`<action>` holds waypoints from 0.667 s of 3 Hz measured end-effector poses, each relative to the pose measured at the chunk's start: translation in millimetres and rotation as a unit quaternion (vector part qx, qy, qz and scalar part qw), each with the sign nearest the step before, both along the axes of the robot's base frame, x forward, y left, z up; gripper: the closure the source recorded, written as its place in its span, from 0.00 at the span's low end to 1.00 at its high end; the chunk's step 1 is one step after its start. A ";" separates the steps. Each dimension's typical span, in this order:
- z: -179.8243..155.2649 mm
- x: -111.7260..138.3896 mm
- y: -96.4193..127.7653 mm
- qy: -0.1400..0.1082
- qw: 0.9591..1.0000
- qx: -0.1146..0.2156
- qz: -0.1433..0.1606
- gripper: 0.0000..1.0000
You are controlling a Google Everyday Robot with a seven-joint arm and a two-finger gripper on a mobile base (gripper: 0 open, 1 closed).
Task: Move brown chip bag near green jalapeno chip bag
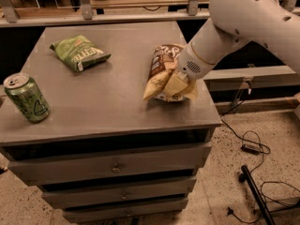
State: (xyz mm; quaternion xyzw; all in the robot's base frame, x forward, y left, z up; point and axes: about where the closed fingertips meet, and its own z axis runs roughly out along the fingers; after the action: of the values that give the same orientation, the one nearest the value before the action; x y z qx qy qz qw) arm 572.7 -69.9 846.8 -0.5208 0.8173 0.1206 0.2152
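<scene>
Brown chip bag (161,63) gripped by jaws, R side of cabinet top (112,97).

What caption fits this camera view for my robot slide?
The gripper holds the brown chip bag over the cabinet, apart from the green jalapeno chip bag.

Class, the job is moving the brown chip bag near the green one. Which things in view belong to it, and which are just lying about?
Belong to the job:
brown bag, at the right of the cabinet top
green bag, back left
tool, shut on the brown bag

Lying about:
can, front left
cables, lower right
</scene>
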 end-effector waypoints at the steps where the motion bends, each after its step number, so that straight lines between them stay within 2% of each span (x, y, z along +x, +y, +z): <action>1: 2.8 0.0 0.0 0.000 1.000 0.000 0.000 1.00; 2: 5.9 0.5 1.5 -0.007 1.000 -0.004 0.004 1.00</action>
State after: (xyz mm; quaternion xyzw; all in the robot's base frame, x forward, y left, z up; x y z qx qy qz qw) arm 573.2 -68.4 852.7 -0.5255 0.8143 0.1146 0.2184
